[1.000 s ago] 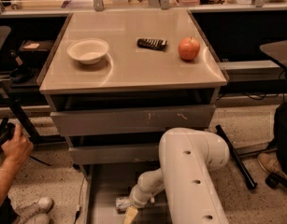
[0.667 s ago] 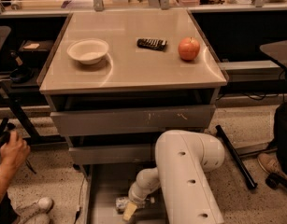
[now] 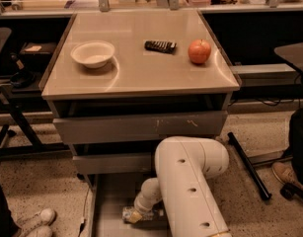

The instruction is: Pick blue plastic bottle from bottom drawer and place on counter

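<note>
- Blue plastic bottle (image 3: pixel 126 213): small, clear plastic with a pale label, lying on its side on the floor of the bottom drawer (image 3: pixel 107 196), at the near edge of the scene.
- Gripper (image 3: pixel 137 215): down inside the bottom drawer, right against the bottle's left part. A yellowish tip shows at the contact. Cannot tell whether it is wide, narrow or already gripping.
- Arm (image 3: pixel 190 181): thick, smooth white casing with small round holes, rounded elbow. It narrows to a white wrist that reaches down and left to the gripper.
- Bottom drawer: pulled out toward the near side, a shallow grey metal tray with a flat floor and a low left wall. The arm hides its right part.
- Drawer front (image 3: pixel 141 127) above it: grey, matte, with light scratches right of centre.
- Desk (image 3: pixel 141 75): glossy beige top, roughly square with rounded corners, capping the cabinet.
- On the desk: a white round bowl (image 3: pixel 93 54) at left, a dark flat gadget (image 3: pixel 160 46) at centre far, and a red apple (image 3: pixel 199 51) at right. All stand well apart.
- Floor (image 3: pixel 37 186): speckled stone. A white sneaker (image 3: pixel 38 220) lies at near left.
</note>
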`<state>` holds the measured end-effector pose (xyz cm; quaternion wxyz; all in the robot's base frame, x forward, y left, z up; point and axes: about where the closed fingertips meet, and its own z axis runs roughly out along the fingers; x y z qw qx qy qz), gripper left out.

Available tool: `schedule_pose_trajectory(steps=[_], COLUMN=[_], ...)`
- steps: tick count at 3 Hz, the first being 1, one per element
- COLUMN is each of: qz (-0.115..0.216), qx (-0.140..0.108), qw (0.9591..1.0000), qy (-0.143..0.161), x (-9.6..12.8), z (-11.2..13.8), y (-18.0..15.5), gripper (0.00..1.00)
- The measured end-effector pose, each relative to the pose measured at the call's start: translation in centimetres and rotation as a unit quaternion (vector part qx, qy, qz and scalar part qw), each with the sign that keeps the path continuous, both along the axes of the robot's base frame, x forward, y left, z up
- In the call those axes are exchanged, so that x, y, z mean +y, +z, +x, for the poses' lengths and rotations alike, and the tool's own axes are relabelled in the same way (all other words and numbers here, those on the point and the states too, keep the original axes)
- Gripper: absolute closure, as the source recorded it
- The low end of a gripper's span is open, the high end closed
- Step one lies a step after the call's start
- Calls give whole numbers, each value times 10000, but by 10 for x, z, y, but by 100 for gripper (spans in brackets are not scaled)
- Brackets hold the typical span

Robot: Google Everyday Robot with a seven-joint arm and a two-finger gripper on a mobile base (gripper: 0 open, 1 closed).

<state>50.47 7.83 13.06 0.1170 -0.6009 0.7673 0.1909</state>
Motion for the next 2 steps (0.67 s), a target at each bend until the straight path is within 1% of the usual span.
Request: schedule_pose_trajectory(steps=[2], qz=[0], qx=[0], qw=[10000], qy=[0], x=[0], z=[0], y=[0], gripper=[88])
